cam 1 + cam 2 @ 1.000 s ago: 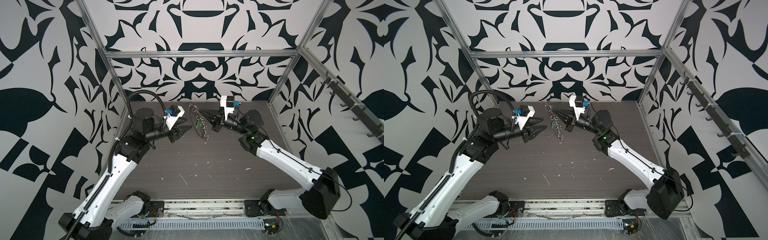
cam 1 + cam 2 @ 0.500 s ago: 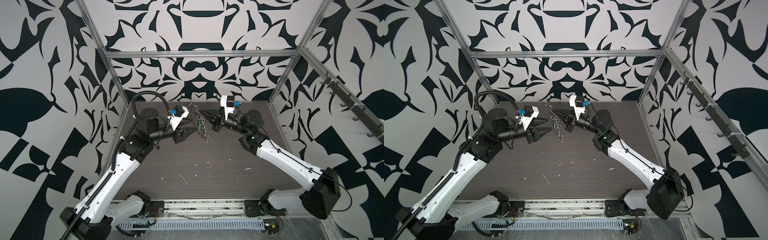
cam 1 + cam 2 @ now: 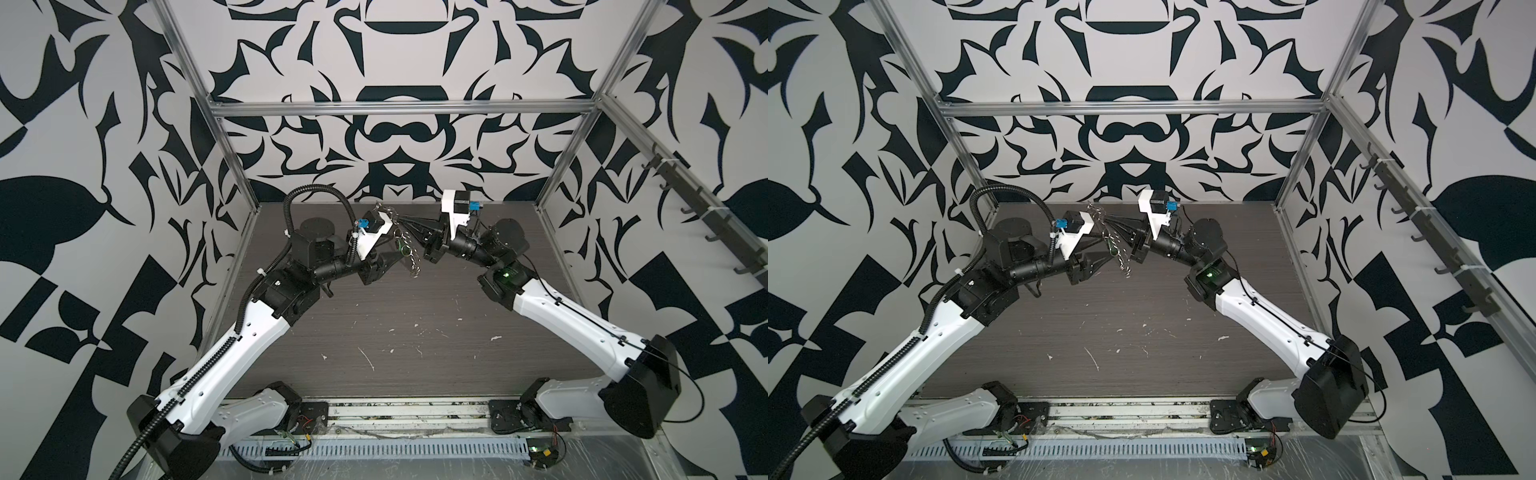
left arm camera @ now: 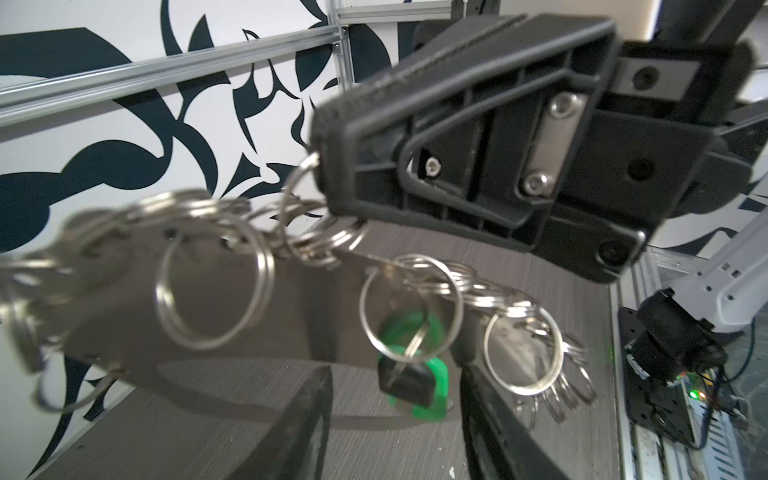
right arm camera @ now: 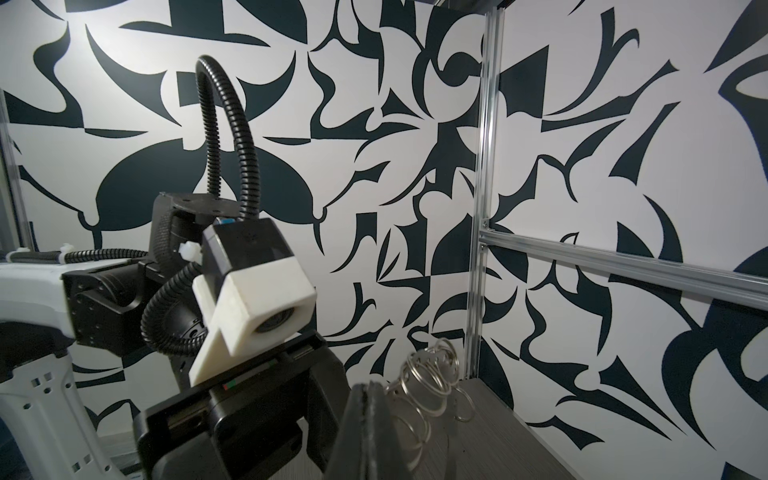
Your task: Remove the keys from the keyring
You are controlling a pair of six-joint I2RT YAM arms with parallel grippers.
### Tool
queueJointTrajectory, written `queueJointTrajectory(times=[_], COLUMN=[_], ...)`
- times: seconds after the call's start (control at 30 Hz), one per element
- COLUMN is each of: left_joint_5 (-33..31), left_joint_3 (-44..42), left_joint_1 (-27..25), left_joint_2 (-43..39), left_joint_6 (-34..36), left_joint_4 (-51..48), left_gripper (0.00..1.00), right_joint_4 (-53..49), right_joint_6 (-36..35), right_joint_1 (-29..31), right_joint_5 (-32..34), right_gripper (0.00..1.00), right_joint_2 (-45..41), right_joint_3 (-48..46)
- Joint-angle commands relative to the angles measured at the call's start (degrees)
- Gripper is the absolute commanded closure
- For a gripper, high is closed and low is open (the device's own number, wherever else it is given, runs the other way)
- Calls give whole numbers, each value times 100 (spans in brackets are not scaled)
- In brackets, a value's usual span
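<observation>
The right end effector [image 4: 322, 164] is closed tight on the keyring [image 4: 457, 286] and holds it in the air above the counter [image 3: 415, 316]. The key [image 4: 405, 382], joined to its green tag [image 4: 415, 332], hangs under the keyring. It is just in front of the left end effector [image 4: 390, 368], in the gap between its two half-spread fingers. Its long axis points about straight down to the counter. The left arm is clearly nearer, so I judge the grasp belongs to it. I count one key, one tag and one keyring. The small silver rings [image 4: 316, 245] are many and too blurred to count.
</observation>
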Motion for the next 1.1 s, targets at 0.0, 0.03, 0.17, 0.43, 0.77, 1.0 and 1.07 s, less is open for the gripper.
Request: queueJointTrajectory(times=[0.0,0.03,0.17,0.43,0.77,1.0,1.07], left_joint_5=[-545,-561,-585,-733,-854,-615,-615], left_joint_3=[-27,-22,-31,-128,49,351,495], left_joint_1=[-60,-60,-60,-60,-60,-61,-60], left_joint_2=[-32,-39,-69,-239,-424,-590,-577], left_joint_6=[-54,-71,-103,-106,15,239,307], left_joint_4=[283,283,283,267,-405,-1259,-1557], left_gripper=[53,56,67,86,100,100,100], right_joint_4=[339,339,300,230,79,251,310], right_joint_6=[7,6,-35,-104,-186,64,150], right_joint_1=[39,38,38,38,-44,-52,-50], right_joint_5=[1,10,19,32,232,301,274], right_gripper=[100,100,100,100,100,100,100], right_joint_2=[-108,-109,-119,-145,-248,-165,-143], right_joint_3=[283,276,295,259,-61,-586,-645])
